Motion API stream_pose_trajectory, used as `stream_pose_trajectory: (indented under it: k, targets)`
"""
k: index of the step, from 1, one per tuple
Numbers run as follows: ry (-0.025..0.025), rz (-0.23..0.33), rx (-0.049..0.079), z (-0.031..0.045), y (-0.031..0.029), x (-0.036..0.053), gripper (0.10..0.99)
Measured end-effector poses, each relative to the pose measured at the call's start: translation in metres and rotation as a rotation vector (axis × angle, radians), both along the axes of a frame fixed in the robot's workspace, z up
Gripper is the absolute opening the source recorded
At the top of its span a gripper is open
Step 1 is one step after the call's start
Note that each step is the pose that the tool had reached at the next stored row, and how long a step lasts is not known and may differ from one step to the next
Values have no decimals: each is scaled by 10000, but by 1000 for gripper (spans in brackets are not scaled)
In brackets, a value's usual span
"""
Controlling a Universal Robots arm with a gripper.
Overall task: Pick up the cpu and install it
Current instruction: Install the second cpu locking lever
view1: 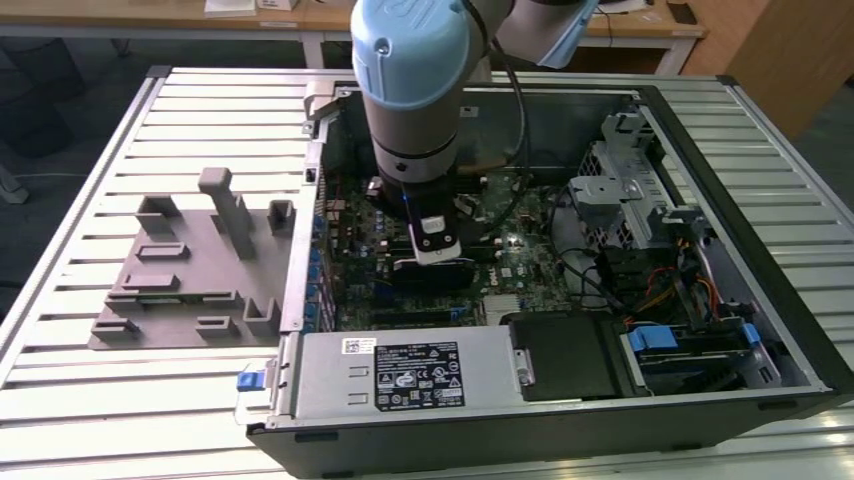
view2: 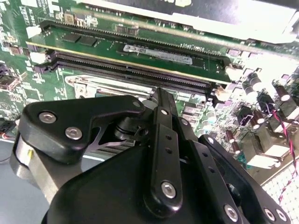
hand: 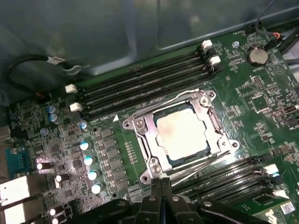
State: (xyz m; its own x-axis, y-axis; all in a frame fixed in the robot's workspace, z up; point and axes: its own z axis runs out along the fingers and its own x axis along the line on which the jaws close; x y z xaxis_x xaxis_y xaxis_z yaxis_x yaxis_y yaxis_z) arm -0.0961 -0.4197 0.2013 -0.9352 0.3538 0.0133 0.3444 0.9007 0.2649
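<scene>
A: What are we seeing around the gripper (hand: 161,183)?
B: We are looking into an open computer case (view1: 747,250) lying on a slatted table (view1: 80,400); the arm (view1: 414,90) is reaching down over the motherboard (hand: 70,144); a grey tray (view1: 187,270) is sitting on the table just beside the case, at the exterior view's left.

A: Where is the cpu (hand: 181,133) sitting?
B: We are finding it in the first wrist view, lying flat inside the metal socket frame (hand: 145,135), its pale top facing up; being square, it is showing no long axis, and its edges are running parallel with the frame and the memory slots (hand: 140,84).

A: How many of each are we counting?
B: We are counting one cpu and one socket frame; slot banks are lying on two sides of the socket; one installed memory stick (view2: 140,51) is showing in the second wrist view; four pale-topped capacitors (hand: 88,161) are standing in a row near the frame.

A: And the fingers?
B: They are pressed together with no gap and are gripping nothing; the tips are hovering just beside the frame's edge, apart from the cpu; nothing is lying over the chip.
</scene>
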Motion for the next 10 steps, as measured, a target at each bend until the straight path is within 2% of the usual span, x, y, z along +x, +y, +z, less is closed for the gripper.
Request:
stream_pose_trajectory:
  k: [10]
  targets:
    - [-24, -8, 422, -60, -12, -28, 106]
